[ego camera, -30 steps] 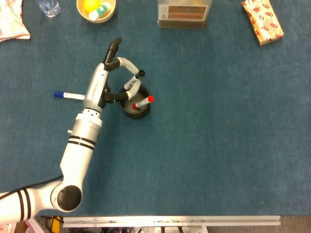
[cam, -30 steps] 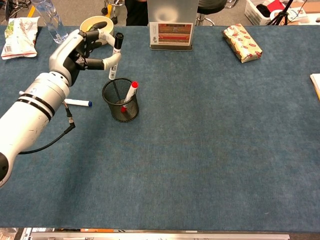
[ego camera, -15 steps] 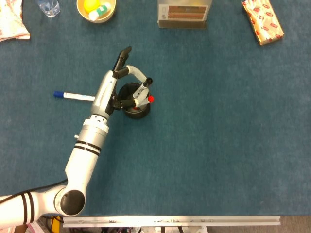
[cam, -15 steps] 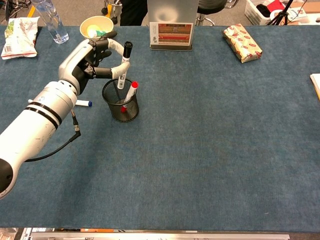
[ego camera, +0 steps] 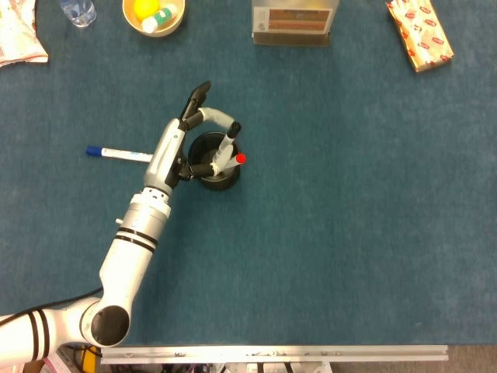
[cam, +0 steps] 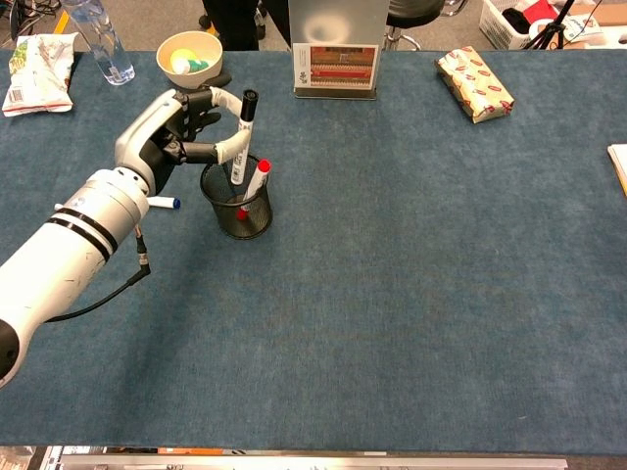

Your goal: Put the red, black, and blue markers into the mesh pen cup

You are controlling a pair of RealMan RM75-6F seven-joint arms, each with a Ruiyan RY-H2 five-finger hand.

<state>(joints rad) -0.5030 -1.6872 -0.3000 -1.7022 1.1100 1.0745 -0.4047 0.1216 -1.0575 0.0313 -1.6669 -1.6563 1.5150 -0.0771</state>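
Observation:
The black mesh pen cup [ego camera: 216, 171] [cam: 236, 208] stands left of the table's middle. A red marker [ego camera: 240, 158] [cam: 257, 180] leans inside it, cap up. My left hand [ego camera: 189, 137] [cam: 177, 131] is beside and above the cup and pinches the black marker [ego camera: 228, 143] [cam: 242, 135]. That marker is nearly upright, black cap on top, with its lower end inside the cup's rim. The blue marker [ego camera: 116, 153] [cam: 166, 203] lies flat on the cloth left of the cup, partly hidden by my forearm in the chest view. My right hand does not appear in either view.
At the far edge sit a cream bowl [cam: 188, 54] holding small items, a water bottle [cam: 99, 37], a snack bag [cam: 37, 61], a standing sign holder [cam: 335, 57] and a wrapped red-and-white packet [cam: 475, 84]. Blue cloth [cam: 411, 255] covers the table.
My left hand has shifted right over the cup and come down a little. The black marker went from hanging at the rim to having its lower end inside the cup.

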